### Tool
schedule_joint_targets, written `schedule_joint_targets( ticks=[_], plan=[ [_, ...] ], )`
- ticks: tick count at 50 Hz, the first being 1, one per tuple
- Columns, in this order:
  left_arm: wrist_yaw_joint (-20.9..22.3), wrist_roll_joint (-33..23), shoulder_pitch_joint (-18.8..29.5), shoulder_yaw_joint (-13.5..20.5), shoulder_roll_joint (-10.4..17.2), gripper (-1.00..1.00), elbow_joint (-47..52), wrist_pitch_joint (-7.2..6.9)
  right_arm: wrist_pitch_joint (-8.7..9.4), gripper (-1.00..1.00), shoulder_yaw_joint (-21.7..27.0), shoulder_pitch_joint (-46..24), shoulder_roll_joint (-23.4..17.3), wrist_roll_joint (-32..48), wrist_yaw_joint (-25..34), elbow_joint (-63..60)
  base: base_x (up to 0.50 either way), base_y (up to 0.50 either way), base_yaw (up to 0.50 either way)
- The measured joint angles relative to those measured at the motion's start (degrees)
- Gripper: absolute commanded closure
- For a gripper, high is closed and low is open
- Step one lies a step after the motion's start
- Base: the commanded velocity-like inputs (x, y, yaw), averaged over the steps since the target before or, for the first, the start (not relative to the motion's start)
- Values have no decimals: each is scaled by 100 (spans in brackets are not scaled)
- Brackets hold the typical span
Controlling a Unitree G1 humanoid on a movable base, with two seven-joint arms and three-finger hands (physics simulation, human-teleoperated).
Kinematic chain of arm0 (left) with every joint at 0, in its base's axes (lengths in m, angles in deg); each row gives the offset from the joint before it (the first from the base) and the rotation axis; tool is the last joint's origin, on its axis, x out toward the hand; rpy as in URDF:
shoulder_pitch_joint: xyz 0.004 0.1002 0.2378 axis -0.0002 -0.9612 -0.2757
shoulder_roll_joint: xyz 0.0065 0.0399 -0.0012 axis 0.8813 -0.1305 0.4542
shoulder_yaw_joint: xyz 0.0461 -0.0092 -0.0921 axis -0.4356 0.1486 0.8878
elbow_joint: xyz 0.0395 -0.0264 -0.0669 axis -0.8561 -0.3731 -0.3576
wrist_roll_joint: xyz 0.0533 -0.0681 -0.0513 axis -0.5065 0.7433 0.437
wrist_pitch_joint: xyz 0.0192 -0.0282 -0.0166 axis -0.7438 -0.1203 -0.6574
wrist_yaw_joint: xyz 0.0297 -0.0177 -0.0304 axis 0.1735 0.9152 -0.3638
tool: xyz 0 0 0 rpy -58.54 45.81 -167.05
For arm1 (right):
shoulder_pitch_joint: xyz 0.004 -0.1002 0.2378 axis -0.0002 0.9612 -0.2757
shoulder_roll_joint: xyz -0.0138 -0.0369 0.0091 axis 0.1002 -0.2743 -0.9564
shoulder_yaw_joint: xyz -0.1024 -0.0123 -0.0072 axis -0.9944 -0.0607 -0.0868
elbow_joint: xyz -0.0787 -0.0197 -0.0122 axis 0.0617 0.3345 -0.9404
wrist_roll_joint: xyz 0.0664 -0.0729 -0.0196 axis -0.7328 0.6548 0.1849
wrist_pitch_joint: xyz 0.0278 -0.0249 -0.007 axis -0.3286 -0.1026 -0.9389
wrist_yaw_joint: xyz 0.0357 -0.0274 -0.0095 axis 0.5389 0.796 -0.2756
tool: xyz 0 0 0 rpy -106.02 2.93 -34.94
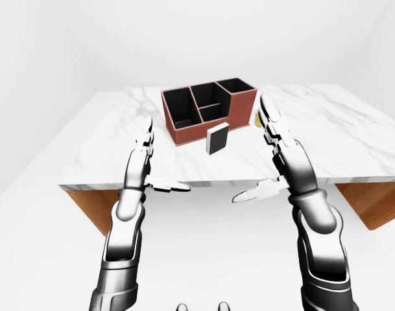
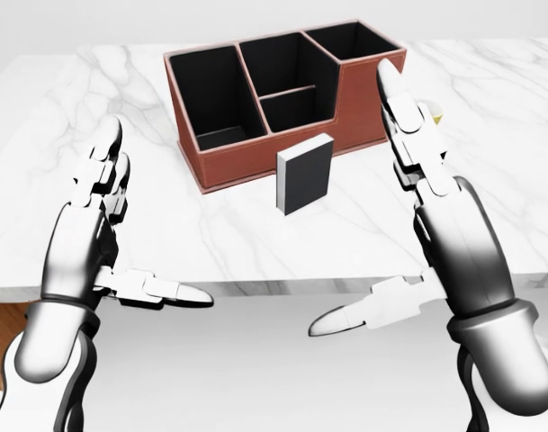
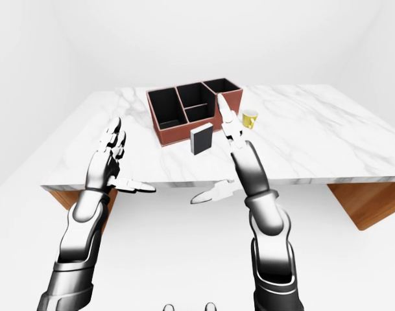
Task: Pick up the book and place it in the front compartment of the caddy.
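The right hand [image 2: 417, 171] is covering most of the yellow mug [image 3: 249, 118] in the head view (only a sliver is showing past the fingers). The caddy [image 2: 282, 99] is hiding its own compartment floors in shadow. Both forearms are running off the bottom edge.

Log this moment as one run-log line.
phase: reaching | book: upright on table, ungrasped | caddy: empty | left hand: open | right hand: open
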Motion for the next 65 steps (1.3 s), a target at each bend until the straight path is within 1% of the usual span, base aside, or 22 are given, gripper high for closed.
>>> schedule_joint_targets(
  ticks=[16, 42, 65],
  plan=[
    [73, -69, 28, 2, 1, -100, 146, 0, 0, -100, -57, -131, -2, 382, 306, -141, 20, 0, 0],
    [119, -99, 1, 7, 6, -100, 365, 0, 0, -100, -135, -204, 9, 849, 551, -246, 19, 0, 0],
    [134, -118, 9, 24, 19, -100, 454, 0, 0, -100, -128, -236, 12, 1026, 646, -259, 20, 0, 0]
  ],
)
